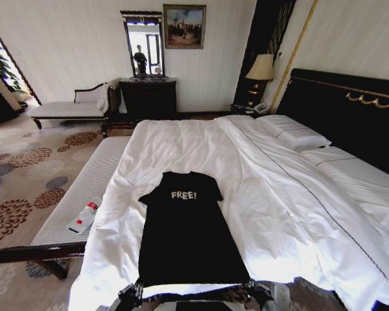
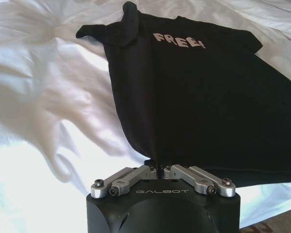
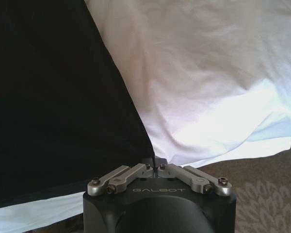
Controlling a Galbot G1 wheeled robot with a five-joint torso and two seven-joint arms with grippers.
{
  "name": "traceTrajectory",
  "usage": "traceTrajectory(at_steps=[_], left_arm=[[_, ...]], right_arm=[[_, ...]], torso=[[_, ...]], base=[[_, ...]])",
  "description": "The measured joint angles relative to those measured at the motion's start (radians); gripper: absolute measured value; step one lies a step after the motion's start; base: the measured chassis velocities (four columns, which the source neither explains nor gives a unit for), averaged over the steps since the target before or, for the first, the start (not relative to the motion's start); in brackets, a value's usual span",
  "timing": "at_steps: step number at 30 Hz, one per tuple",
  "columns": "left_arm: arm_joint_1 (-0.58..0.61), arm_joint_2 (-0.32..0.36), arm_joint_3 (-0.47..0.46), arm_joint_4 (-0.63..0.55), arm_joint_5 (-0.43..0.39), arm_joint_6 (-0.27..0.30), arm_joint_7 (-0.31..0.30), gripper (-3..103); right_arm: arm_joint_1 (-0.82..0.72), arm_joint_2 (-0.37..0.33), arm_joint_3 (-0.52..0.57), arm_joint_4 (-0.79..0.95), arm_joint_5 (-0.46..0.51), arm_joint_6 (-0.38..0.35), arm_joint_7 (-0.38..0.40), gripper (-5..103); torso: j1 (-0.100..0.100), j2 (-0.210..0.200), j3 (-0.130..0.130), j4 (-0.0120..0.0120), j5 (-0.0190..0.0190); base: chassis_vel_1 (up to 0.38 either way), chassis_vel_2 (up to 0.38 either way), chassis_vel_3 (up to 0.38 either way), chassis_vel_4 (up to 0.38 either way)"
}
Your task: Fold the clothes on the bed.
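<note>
The black T-shirt (image 1: pixel 189 233) with white "FREE!" lettering lies flat on the white duvet of the bed (image 1: pixel 259 194), near the side edge closest to the robot, collar toward the far side of the bed and hem at the near side edge. Its body is spread smooth; in the left wrist view one sleeve is bunched and folded up beside the collar.

The left gripper (image 2: pixel 160 168) sits at the hem of the T-shirt, at the corner on the robot's left, its fingers pressed together and pinching the black fabric, which rises in a small pulled ridge from the pinch. The right gripper (image 3: pixel 155 166) sits at the opposite hem corner, fingers likewise closed on the cloth edge where the black fabric meets the white duvet. In the head view both grippers appear just below the hem at the near side of the bed.

Beside the bed on the robot's left stands a white-cushioned bench (image 1: pixel 84 194) with a clear plastic bottle (image 1: pixel 84 217) lying on it. Past the headboard a lamp (image 1: pixel 260 71) stands on a nightstand.
</note>
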Motion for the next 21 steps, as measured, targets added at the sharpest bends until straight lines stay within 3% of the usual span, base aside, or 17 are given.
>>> traceTrajectory(at_steps=[8,21], left_arm=[[0.068,-0.007,-0.006,0.016,0.028,-0.045,0.005,1],[0.012,-0.036,0.007,0.066,0.028,-0.035,-0.023,1]], right_arm=[[-0.017,-0.002,-0.004,0.021,0.034,-0.039,0.029,0],[-0.025,-0.003,-0.023,-0.009,-0.016,-0.059,0.040,0]], torso=[[0.000,0.000,0.000,0.0001,0.0000],[0.000,0.000,0.000,0.0001,0.0000]], base=[[0.000,0.000,0.000,0.000],[0.000,0.000,0.000,0.000]])
